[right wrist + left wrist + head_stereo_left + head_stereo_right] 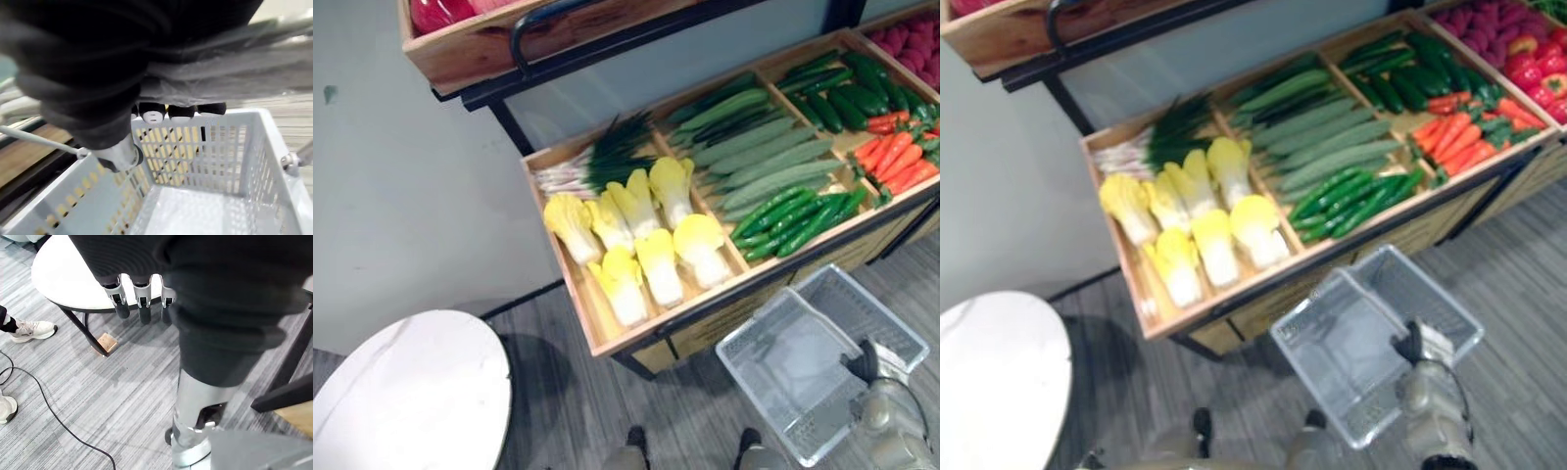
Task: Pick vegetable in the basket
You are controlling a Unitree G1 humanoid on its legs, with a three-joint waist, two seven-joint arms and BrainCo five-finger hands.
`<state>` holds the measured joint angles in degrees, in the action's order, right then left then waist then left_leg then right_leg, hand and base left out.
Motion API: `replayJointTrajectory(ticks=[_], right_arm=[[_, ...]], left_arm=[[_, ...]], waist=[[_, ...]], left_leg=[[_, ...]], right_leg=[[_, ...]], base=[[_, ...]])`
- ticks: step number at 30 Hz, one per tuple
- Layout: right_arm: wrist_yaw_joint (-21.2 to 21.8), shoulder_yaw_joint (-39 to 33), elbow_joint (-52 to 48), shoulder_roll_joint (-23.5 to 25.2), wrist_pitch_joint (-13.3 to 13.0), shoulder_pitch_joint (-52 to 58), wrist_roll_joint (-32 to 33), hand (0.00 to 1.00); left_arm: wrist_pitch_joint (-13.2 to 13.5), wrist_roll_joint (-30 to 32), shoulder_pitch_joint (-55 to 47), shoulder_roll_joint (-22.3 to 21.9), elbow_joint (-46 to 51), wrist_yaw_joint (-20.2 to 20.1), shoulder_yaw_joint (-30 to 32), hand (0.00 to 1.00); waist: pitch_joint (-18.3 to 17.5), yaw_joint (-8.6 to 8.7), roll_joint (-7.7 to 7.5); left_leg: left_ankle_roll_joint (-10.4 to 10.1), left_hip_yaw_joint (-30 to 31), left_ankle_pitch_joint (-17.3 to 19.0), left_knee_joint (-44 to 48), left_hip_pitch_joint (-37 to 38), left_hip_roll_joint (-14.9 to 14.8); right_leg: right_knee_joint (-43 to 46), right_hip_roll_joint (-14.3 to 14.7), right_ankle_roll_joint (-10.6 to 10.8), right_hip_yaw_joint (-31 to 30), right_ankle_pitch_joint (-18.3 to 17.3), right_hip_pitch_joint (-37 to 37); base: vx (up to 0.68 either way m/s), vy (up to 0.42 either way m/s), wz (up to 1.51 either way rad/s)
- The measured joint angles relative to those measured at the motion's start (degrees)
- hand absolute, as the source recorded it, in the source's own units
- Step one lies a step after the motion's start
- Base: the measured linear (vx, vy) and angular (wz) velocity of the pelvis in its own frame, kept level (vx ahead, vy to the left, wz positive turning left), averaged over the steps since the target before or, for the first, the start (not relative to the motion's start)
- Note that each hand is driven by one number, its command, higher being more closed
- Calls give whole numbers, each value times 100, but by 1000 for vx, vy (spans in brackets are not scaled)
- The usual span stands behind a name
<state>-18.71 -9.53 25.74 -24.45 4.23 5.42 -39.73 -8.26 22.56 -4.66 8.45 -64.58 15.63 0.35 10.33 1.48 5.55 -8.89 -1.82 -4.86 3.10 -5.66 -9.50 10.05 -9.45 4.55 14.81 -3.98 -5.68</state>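
In the eye views a grey plastic basket (778, 372) hangs at the lower right of the frame, in front of a wooden crate (602, 328) that runs from the centre to the upper right. The right hand (865, 360) sits at the basket's right side, and its wrist view shows its fingers (182, 110) curled over the top of the basket, gripping it. The basket has nothing in it. All the vegetables lie in the crate's compartments: yellow-white cabbages (636, 240) at its left end with spring onions (597, 162) behind them, long pale green gourds (764, 157) in the middle, long green peppers in front of those, and carrots (896, 157) at the far right. A round white surface (411, 392) fills the lower left. In its wrist view the left hand (143, 298) hangs with straight fingers above the floor, holding nothing.
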Motion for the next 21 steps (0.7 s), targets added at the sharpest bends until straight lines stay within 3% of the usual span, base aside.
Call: replayJointTrajectory(ticks=[1,3,5,9,15,21], right_arm=[[-21,-70,45,19,39,36,27,100],[-203,-332,238,183,55,176,179,100],[-266,-677,397,374,53,359,227,100],[-559,-1346,1024,427,172,566,310,100],[-671,-1491,1635,421,384,615,430,100],[-853,-1551,2254,441,371,661,501,100]], left_arm=[[5,0,1,-54,6,17,11,0],[27,2,18,-293,119,267,89,0],[18,4,-150,-252,113,405,399,0],[-16,10,-537,-304,-24,765,555,0],[-13,4,-518,-329,-20,1160,582,0],[146,-1,-518,-308,599,1543,428,0]], waist=[[-34,3,52],[-29,-6,-108],[-71,-7,-207],[-223,8,-220],[-367,23,-285],[-531,35,-427]], left_leg=[[20,-41,102,-81,81,-19],[127,-165,281,-106,175,115],[190,-320,396,-106,337,212],[301,-598,612,-171,506,371],[289,-834,591,-415,646,374],[287,-830,560,-590,683,385]], right_leg=[[-20,23,38,-48,22,6],[-336,-56,231,-191,239,142],[-514,-113,310,-338,336,280],[-758,-235,463,-618,469,300],[-1016,-200,447,-781,583,277],[-1095,-183,457,-768,614,284]], base=[[97,178,-35],[76,183,-29],[41,147,-37],[6,122,-37],[-26,27,-20],[37,-5,-1]])
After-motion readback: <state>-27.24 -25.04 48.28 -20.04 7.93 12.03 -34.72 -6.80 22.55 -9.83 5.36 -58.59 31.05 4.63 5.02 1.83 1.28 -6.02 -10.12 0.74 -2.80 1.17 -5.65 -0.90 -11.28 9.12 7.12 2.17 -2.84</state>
